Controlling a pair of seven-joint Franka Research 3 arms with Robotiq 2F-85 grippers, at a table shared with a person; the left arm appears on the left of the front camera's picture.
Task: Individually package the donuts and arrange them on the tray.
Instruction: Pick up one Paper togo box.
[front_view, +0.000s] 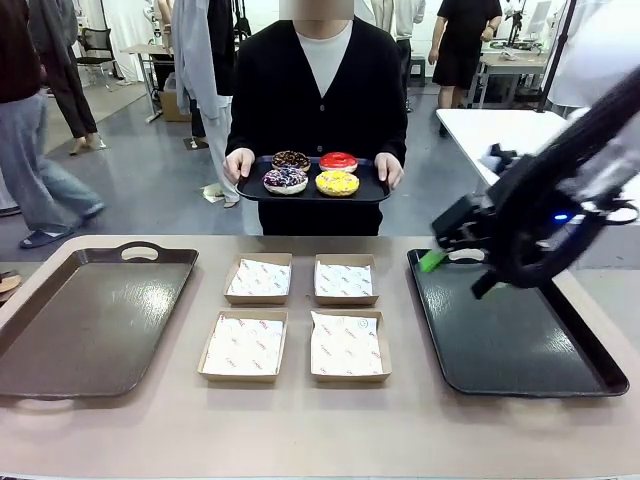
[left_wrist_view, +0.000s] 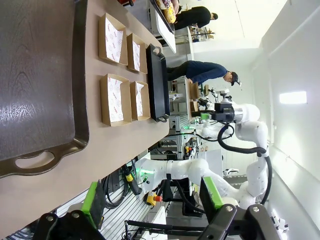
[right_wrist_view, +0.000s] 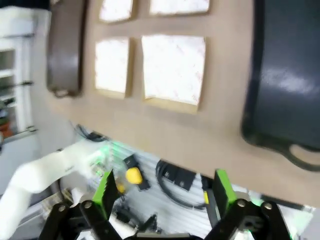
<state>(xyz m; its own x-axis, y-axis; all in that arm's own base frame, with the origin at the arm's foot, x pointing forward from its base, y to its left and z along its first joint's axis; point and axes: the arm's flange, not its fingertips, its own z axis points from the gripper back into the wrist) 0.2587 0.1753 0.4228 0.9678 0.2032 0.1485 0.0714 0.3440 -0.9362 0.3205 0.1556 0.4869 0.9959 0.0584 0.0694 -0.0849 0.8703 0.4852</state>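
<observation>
The right gripper (right_wrist_view: 162, 192) stood wide open. Its two green-padded fingers (right_wrist_view: 103, 189) were well apart, with nothing between them and nothing against them. Seen from the front, it hung over the far end of the black tray (front_view: 520, 380), close to that tray's handle. As far as I could tell it was above the surface rather than resting on it.

The left gripper (left_wrist_view: 152, 196) was spread just as wide and held nothing. Beyond its fingers lay the table edge and the handle end of the brown tray (left_wrist_view: 80, 125).

The donuts (front_view: 286, 179) were off the table. All four sat on a small dark serving tray (front_view: 372, 190) that the person at the far side held level, with a hand (front_view: 239, 163) gripping each end. The yellow donut (front_view: 337, 183) and the purple-sprinkled donut lay side by side on the nearer half. The red donut (front_view: 338, 161) and a dark donut (front_view: 291, 159) with sprinkles lay behind them.

On the table between the brown and black trays sat four cardboard boxes (front_view: 259, 278) lined with white paper. They stood in two rows of two, well apart from both grippers.
</observation>
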